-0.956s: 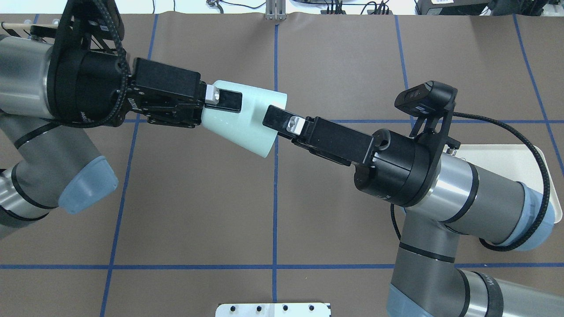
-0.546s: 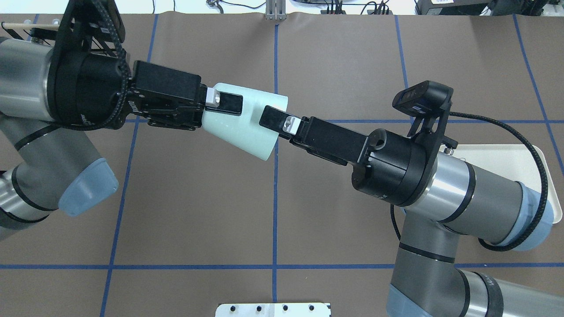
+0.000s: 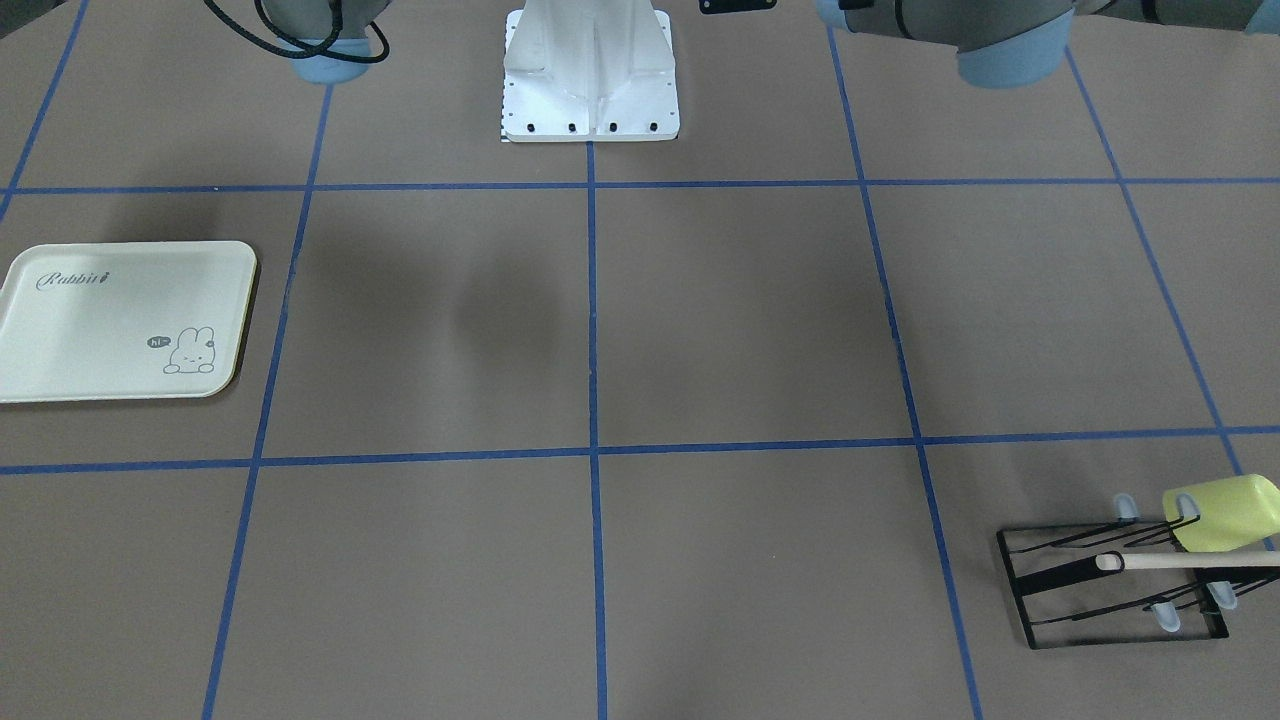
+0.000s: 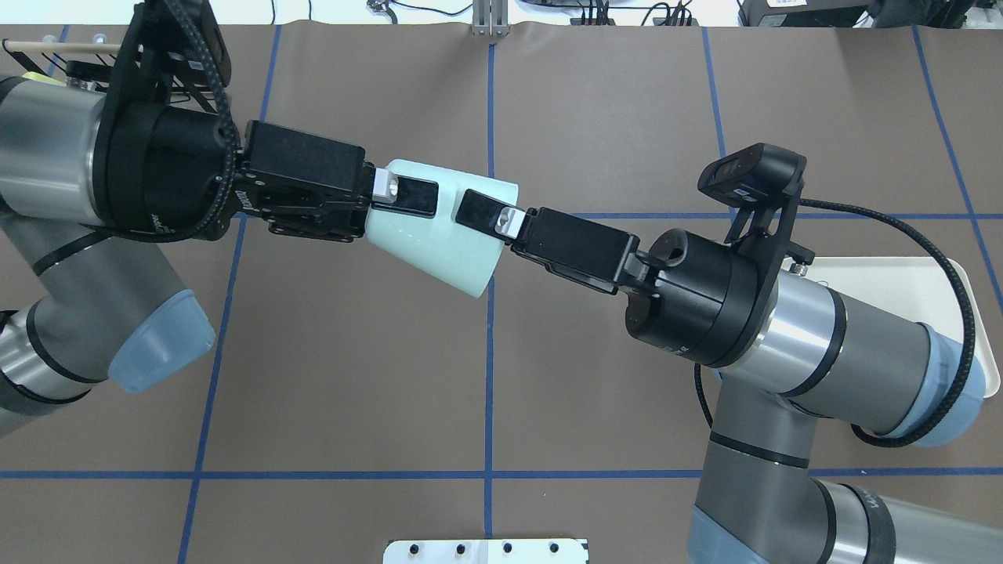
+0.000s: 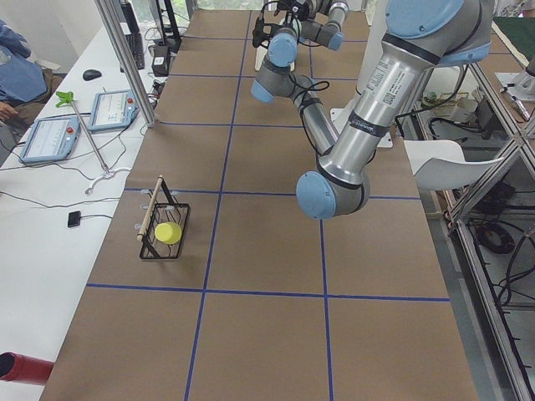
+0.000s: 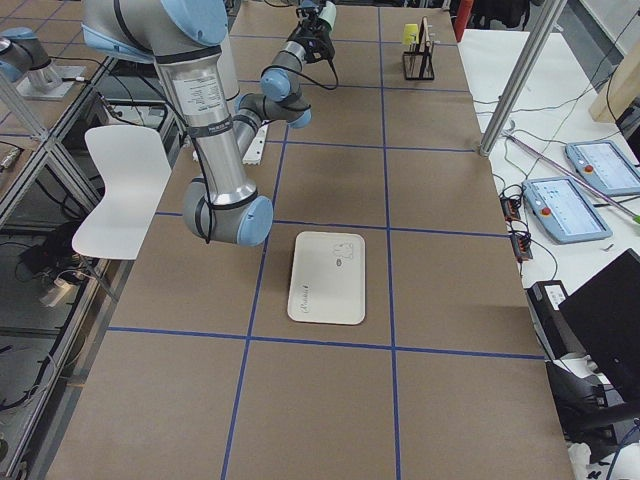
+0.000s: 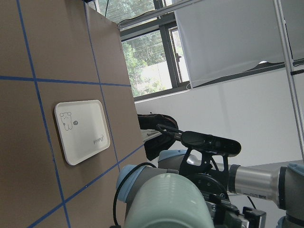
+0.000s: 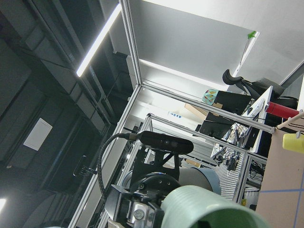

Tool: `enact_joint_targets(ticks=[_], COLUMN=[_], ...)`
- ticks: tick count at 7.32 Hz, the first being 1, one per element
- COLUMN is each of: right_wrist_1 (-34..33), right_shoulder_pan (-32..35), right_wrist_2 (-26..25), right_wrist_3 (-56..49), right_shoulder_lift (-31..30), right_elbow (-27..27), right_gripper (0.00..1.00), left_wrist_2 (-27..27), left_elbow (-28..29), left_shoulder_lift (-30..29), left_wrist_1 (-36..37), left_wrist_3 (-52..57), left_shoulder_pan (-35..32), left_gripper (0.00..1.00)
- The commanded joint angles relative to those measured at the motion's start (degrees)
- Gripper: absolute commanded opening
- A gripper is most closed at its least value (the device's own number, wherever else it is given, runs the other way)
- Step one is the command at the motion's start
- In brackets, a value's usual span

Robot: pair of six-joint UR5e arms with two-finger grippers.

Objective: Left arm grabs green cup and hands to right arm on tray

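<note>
The pale green cup (image 4: 439, 231) hangs on its side above the table's middle, and my left gripper (image 4: 417, 197) is shut on its narrow base end. My right gripper (image 4: 475, 211) comes in from the right. It is open, with its upper finger lying over the cup's wide rim end and its lower finger hidden. The cup fills the bottom of the left wrist view (image 7: 166, 202) and of the right wrist view (image 8: 204, 206). The cream tray (image 3: 120, 320) lies bare on the robot's right side. My right arm partly covers the tray (image 4: 889, 274) in the overhead view.
A black wire rack (image 3: 1110, 580) stands at the far corner on the robot's left, with a yellow-green cup (image 3: 1225, 512) and a wooden stick (image 3: 1190, 560) on it. The white robot base (image 3: 590, 70) sits at the near table edge. Blue tape lines grid the brown table.
My right gripper has partly closed at the cup's rim end. My left gripper and the cup have shifted slightly right.
</note>
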Motion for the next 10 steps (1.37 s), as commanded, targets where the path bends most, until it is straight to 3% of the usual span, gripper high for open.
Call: enact_joint_targets(ticks=[1, 2, 6, 10], right_wrist_1=[0.0, 0.0, -0.09, -11.74], right_shoulder_pan=[0.08, 0.08, 0.69, 4.99], right_wrist_2=[0.0, 0.0, 0.09, 0.79], right_wrist_3=[-0.07, 0.02, 0.02, 0.11], right_shoulder_lift=[0.0, 0.0, -0.7, -1.76], right_elbow=[0.19, 0.45, 0.63, 0.63], right_gripper=[0.07, 0.0, 0.0, 0.0], left_wrist_2=[-0.18, -0.18, -0.18, -0.09], left_elbow=[0.06, 0.14, 0.23, 1.28], left_shoulder_lift=[-0.09, -0.09, 0.09, 1.22], left_wrist_1=[-0.33, -0.33, -0.25, -0.16], left_wrist_3=[0.09, 0.35, 0.44, 1.23], left_shoulder_pan=[0.37, 0.54, 0.37, 0.28], left_gripper=[0.49, 0.99, 1.0, 1.0])
